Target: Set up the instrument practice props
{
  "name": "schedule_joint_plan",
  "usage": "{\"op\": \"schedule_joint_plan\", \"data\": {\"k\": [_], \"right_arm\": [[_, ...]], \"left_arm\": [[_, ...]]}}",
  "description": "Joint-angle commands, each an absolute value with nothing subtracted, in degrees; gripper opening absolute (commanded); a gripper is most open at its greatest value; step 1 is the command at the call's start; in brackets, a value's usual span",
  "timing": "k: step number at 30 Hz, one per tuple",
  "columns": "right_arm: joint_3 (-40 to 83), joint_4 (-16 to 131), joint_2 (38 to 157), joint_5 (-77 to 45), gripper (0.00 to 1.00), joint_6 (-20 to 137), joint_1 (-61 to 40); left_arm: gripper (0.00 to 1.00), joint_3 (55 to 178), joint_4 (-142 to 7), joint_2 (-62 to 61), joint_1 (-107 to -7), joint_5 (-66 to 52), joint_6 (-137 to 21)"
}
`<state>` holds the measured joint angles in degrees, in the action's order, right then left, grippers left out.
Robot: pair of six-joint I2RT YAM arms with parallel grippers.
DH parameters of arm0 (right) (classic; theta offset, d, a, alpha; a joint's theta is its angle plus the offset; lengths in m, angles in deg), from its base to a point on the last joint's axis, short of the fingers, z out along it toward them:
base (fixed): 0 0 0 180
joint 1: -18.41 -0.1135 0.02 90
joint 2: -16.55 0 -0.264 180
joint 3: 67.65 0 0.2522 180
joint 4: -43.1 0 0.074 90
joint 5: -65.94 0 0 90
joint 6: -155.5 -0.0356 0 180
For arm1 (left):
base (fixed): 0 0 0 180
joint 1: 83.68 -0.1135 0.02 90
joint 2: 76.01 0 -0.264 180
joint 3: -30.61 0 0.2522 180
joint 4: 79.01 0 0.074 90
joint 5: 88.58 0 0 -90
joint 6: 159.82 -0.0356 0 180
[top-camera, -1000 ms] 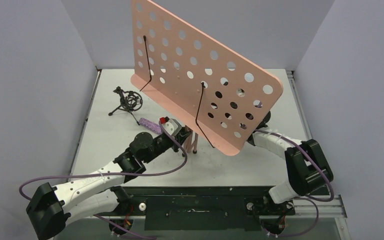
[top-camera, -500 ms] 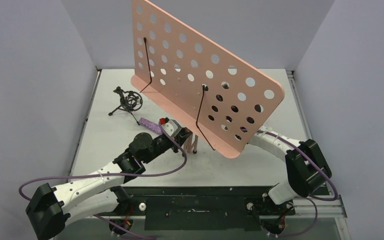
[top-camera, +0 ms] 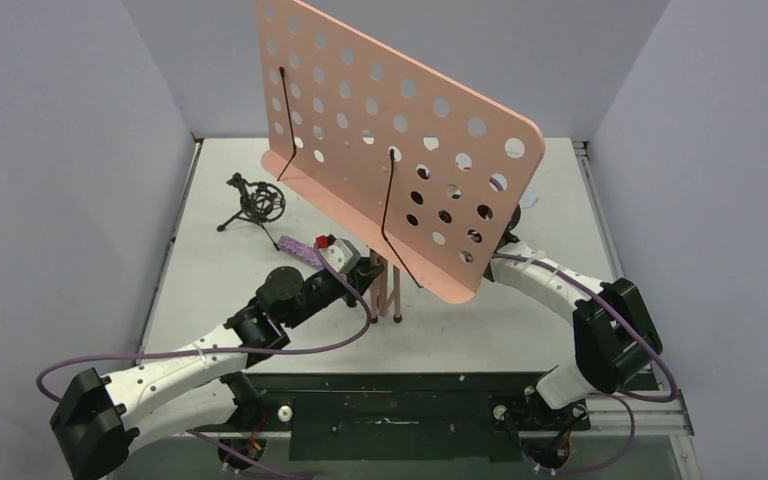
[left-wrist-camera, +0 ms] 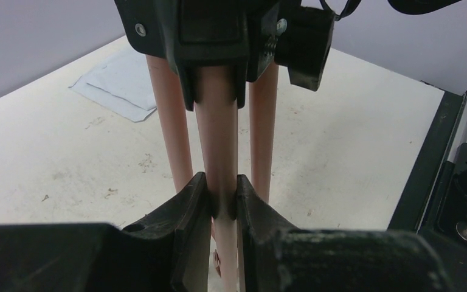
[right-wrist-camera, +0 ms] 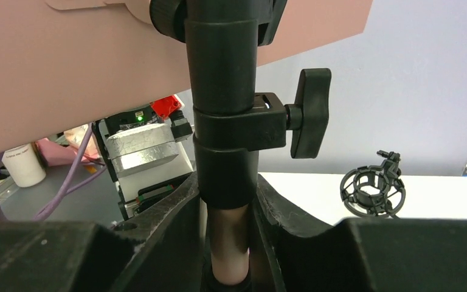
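Right, we see the pink music stand towering over the middle of the table, its perforated desk tilted and facing the arms; both arms are reaching in underneath it.

From the left wrist, we see the left gripper clamped on the middle of three pink tubes, which hang close together below a black hub; its fingers press that tube from both sides.

Over on the right wrist, we see the right gripper closed around the stand's pole just under the black collar, the dark finger pads hugging each side; a black clamp knob sticks out to the right above them. From above, that gripper is hidden behind the desk.

Whether the stand's feet touch the tabletop we cannot tell; they sit low, just beside the left wrist.

Meanwhile the purple glitter microphone lies flat on the table right behind the left wrist, its head end hidden by it; the black tripod mic holder stands upright at the back left, apart from the stand; the white sheet-music pages lie flat on the table beyond the tubes.
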<state>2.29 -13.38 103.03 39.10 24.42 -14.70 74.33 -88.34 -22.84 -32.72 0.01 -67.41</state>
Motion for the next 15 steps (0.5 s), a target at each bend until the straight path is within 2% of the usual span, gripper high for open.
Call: {"op": "schedule_joint_plan", "data": {"k": [1,15], "right_arm": [[6.0,-13.2,101.8,37.8,0.05,25.6,-15.0],[9.3,-7.4,98.2,35.1,0.05,28.5,-15.0]], "left_arm": [[0.00,75.0,-91.6,-24.5,-32.6,-1.2,-65.0],[0.00,75.6,-90.4,-25.7,-32.6,-0.6,-66.5]]}}
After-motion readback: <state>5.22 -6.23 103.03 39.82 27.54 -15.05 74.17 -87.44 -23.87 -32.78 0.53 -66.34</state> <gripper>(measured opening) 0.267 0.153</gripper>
